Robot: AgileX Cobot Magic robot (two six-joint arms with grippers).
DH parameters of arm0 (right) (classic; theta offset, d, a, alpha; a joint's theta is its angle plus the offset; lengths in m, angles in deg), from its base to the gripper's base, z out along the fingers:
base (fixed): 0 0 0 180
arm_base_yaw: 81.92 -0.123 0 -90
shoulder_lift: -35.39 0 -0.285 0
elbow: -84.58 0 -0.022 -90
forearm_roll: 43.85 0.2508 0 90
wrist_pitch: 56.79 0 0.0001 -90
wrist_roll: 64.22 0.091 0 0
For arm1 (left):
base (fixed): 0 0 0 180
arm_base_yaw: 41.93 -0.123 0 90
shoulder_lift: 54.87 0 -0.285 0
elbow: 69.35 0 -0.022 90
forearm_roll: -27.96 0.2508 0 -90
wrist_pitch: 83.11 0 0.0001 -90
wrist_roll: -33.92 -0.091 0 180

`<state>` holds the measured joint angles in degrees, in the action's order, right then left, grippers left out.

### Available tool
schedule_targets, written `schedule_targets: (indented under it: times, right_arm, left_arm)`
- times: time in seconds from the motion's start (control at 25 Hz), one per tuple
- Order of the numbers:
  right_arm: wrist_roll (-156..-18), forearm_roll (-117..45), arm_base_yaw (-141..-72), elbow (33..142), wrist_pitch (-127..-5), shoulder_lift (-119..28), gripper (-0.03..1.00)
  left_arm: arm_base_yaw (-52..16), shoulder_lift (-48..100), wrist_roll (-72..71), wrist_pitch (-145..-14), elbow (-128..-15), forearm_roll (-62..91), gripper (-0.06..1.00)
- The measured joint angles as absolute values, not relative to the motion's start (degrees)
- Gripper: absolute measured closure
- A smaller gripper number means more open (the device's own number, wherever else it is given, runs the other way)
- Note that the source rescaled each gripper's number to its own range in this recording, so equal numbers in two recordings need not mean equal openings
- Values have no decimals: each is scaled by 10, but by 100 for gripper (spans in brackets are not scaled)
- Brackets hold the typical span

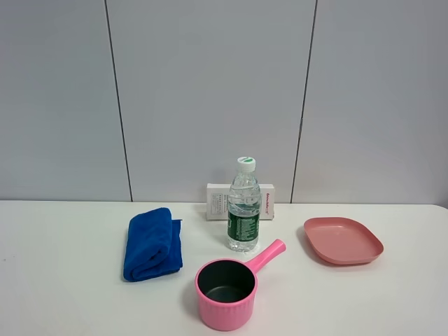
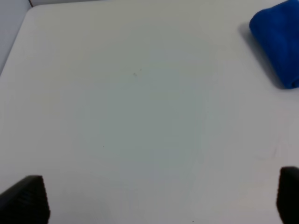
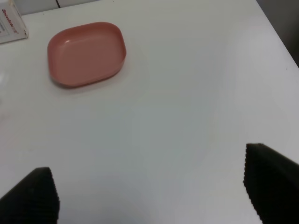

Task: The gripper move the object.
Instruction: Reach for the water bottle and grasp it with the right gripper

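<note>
Bottle point(image 1: 243, 210) stands upright near the middle of the worktop point(image 1: 63, 301), toward the back, with its long axis vertical. It is clear plastic with water inside, a white cap and a dark green label band round the lower body. The white box point(image 1: 215, 201) is just behind it and the pink pot point(image 1: 225, 287) just in front. The pot's handle points up toward the bottle's base, close to it, and I cannot tell whether they touch. The blue towel point(image 1: 152, 243) lies off to one side and the pink plate point(image 1: 343, 240) to the other, both apart from the bottle.

Neither arm shows in the high view, so both are well short of the bottle. The left hand point(image 2: 156, 198) is spread wide over bare worktop, nothing between its fingertips, with only the towel point(image 2: 278, 42) at the edge of its camera. The right hand point(image 3: 149, 191) is also spread wide and empty. Its camera takes in the plate point(image 3: 86, 53) and a corner of the box point(image 3: 11, 21), but the bottle itself I cannot make out there.

My read: the bottle sits slightly on the right arm's side, so that arm looks a little better placed. The approach would be from the side, closing across the body above the pot handle. The bottle is tall and narrow and could tip if nudged.
</note>
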<state>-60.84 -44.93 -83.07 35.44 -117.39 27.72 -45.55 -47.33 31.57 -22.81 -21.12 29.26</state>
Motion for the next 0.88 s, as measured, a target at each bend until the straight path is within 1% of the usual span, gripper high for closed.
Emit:
schedule_targets:
  times: [0.04,0.88]
  right_arm:
    - [-608,-449,-831,354,-1174,277,47]
    - [-608,-458,-831,354,-1174,277,47]
  left_arm:
    - [-456,-473,316,-228,-211,293,-6]
    - [-456,-473,316,-228,-211,293,-6]
